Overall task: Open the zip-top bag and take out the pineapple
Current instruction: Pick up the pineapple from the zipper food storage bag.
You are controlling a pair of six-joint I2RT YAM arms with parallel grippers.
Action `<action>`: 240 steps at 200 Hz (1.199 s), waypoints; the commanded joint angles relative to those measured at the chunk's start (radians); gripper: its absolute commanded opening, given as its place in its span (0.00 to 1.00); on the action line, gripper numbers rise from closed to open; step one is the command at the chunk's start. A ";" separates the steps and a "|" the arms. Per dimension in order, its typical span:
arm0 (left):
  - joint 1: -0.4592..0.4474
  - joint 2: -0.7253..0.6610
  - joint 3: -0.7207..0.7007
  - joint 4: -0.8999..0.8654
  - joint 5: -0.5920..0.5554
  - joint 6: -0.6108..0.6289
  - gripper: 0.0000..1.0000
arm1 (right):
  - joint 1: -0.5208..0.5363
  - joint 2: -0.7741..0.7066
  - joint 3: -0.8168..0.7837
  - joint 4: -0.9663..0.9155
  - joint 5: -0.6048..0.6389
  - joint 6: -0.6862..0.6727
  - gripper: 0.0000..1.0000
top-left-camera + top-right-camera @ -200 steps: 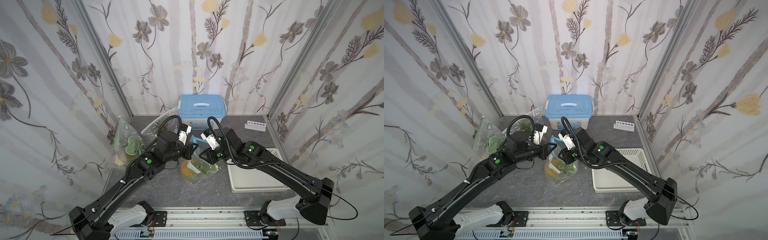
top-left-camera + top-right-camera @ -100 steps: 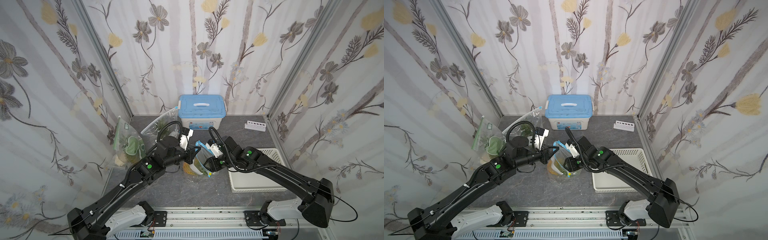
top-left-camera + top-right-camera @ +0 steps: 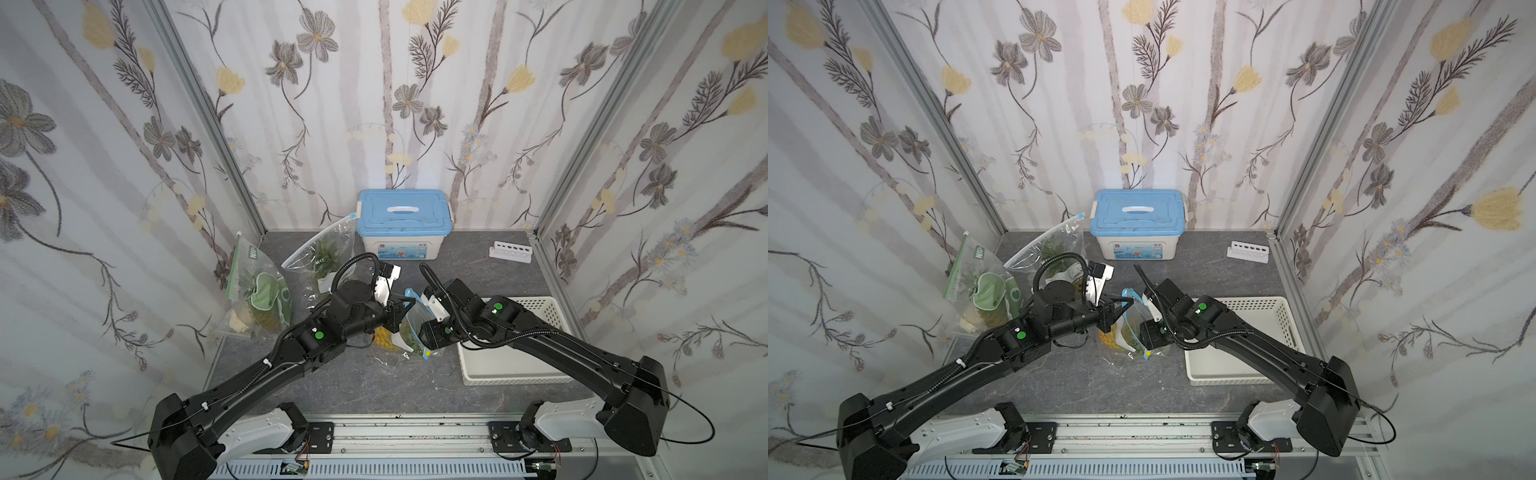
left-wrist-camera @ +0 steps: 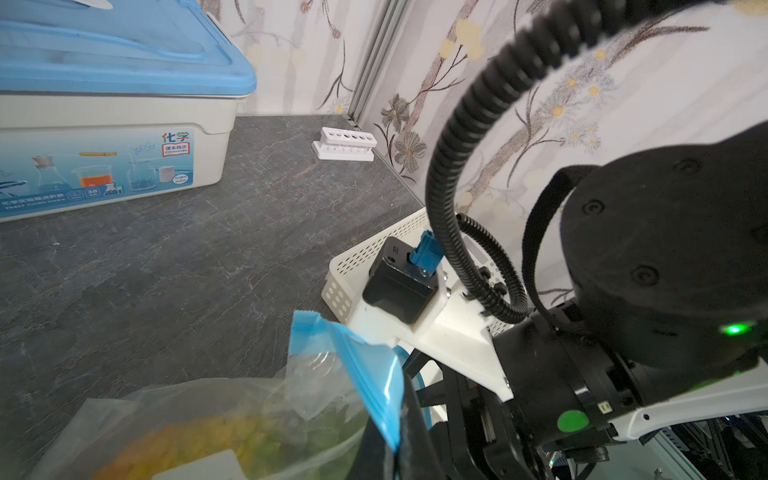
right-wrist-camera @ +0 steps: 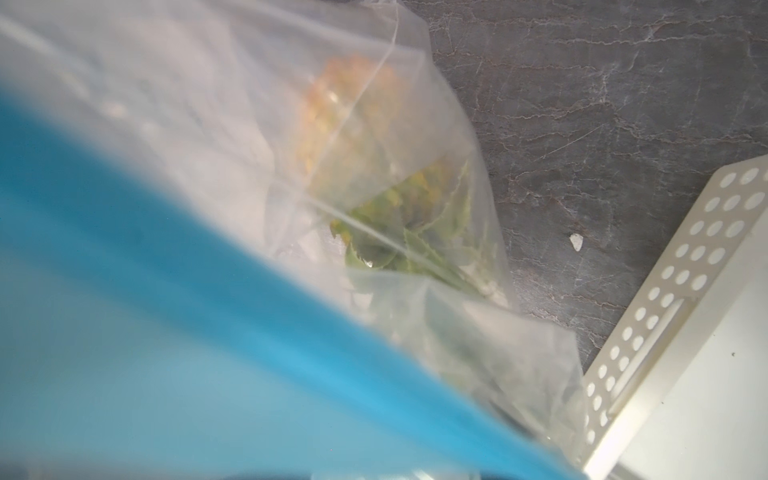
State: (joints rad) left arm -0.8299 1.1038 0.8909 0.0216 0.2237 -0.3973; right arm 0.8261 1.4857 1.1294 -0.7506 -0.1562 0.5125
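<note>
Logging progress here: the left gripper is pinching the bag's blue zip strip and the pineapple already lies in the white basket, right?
Not quite. The left gripper does pinch the blue zip strip, but the pineapple is still inside the zip-top bag, on the table beside the white basket, not in it. Both top views show this.

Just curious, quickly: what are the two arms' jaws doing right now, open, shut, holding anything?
Left gripper: jaws shut on the zip-top bag's blue top edge.
Right gripper: against the bag; its jaws are hidden, so it cannot be told.
</note>
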 commanded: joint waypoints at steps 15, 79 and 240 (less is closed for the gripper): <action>-0.001 0.048 -0.015 0.163 0.003 -0.023 0.00 | -0.003 -0.055 0.002 0.094 -0.037 0.026 0.57; -0.017 0.108 -0.048 0.320 0.039 -0.040 0.00 | -0.022 -0.057 -0.052 0.202 -0.126 0.031 0.58; 0.086 -0.165 -0.144 -0.008 -0.212 0.086 0.00 | 0.022 0.396 0.165 0.490 -0.252 0.096 0.55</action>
State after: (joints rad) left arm -0.7567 0.9379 0.7635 0.0147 0.0078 -0.3161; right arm 0.8276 1.8374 1.2575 -0.3099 -0.3939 0.5869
